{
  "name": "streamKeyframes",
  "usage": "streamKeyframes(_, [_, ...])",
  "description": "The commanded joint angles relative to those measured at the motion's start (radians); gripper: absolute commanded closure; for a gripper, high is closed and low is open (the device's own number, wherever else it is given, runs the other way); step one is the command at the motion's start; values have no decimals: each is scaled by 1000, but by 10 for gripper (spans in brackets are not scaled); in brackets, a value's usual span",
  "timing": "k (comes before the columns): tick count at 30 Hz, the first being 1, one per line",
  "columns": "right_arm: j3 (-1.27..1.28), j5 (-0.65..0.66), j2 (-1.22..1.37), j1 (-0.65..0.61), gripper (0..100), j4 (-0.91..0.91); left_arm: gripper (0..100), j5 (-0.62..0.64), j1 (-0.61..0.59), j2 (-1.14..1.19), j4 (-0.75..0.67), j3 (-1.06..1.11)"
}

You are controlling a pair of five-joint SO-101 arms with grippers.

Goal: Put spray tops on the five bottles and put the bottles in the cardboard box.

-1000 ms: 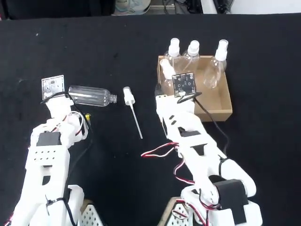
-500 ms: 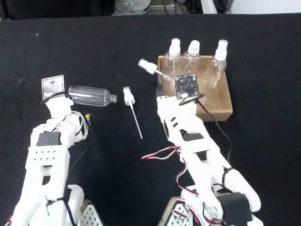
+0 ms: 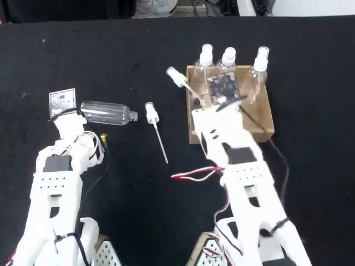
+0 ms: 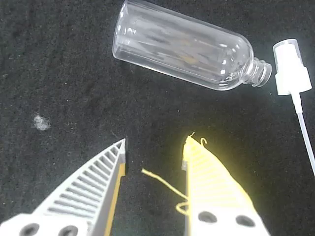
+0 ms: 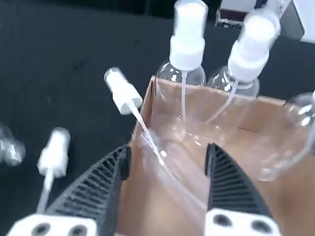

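A clear bottle without a top (image 3: 108, 112) (image 4: 182, 46) lies on its side on the black table. A loose spray top (image 3: 152, 113) (image 4: 291, 73) lies just off its neck. My left gripper (image 4: 155, 147) (image 3: 91, 138) stands open a little short of this bottle, holding nothing. The cardboard box (image 3: 260, 119) (image 5: 142, 206) holds three upright bottles with spray tops (image 3: 228, 56) along its back wall. A fourth topped bottle (image 3: 177, 77) (image 5: 120, 91) leans tilted over the box's left wall. My right gripper (image 5: 170, 157) is open over it, one finger on each side of its body.
The loose top's thin tube (image 3: 162, 145) stretches toward the table's front. My right arm (image 3: 230, 144) covers the box's front left part. Black table (image 3: 127, 61) spreads around the box and between the arms.
The fourth bottle tipped from upright so that its top swung out over the box's left wall. My right arm then moved farther over the box. The left arm kept still.
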Motion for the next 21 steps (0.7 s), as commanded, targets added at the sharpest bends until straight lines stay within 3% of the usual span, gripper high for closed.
streamKeyframes(1, [-189,32,-25,8,750,241,812,11,4,-18,-11,-12])
streamKeyframes(12, [-519,259,334,29,744,545,812,11,4,-18,-9,-12])
streamKeyframes(21, [-599,353,536,61,744,470,812,11,2,-18,-9,-12])
